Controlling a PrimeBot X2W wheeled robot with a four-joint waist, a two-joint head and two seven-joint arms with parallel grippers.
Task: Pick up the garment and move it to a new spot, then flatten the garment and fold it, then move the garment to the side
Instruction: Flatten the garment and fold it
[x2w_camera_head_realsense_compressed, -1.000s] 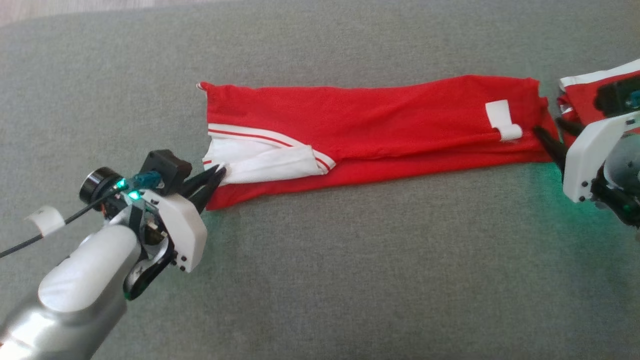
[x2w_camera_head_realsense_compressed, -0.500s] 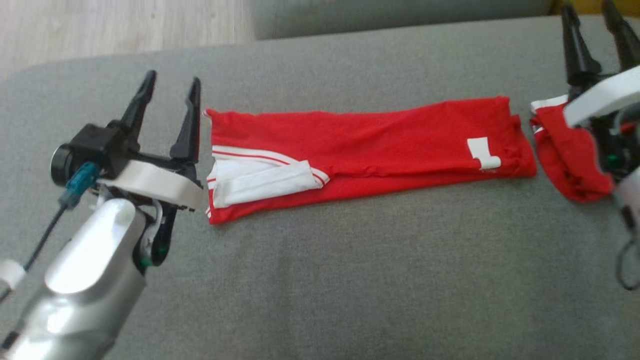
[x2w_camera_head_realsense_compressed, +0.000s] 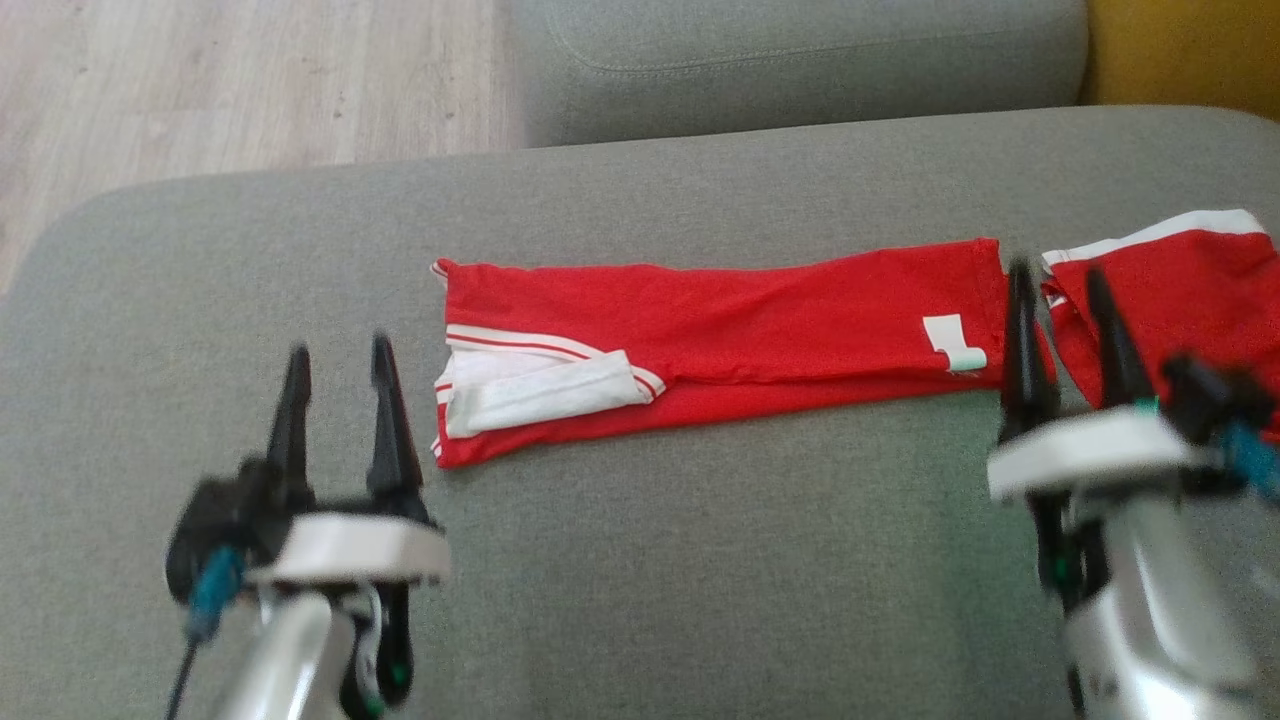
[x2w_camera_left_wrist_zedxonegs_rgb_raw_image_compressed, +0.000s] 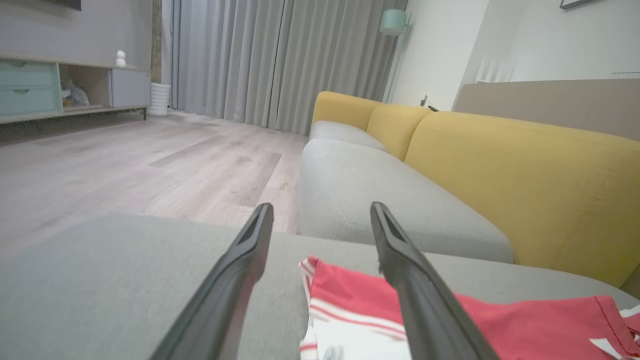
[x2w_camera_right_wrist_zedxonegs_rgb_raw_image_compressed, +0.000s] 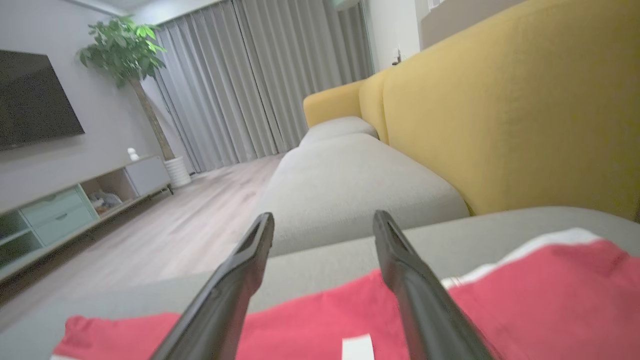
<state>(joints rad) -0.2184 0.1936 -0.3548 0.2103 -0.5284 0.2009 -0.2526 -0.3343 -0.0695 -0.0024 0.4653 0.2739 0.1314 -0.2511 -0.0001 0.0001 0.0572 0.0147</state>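
Left gripper: low left in head view, fingers parted, nothing between them, tips pointing forward. Right gripper: low right, same pose, parted and empty. Left forearm and right forearm rise from bottom edge, blurred.

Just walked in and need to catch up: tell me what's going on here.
A two-armed robot is working on a red garment, which lies folded into a long strip on the grey cushion. Both the left gripper and right gripper hover open near its ends, holding nothing. More red cloth with white trim lies beside the right end.
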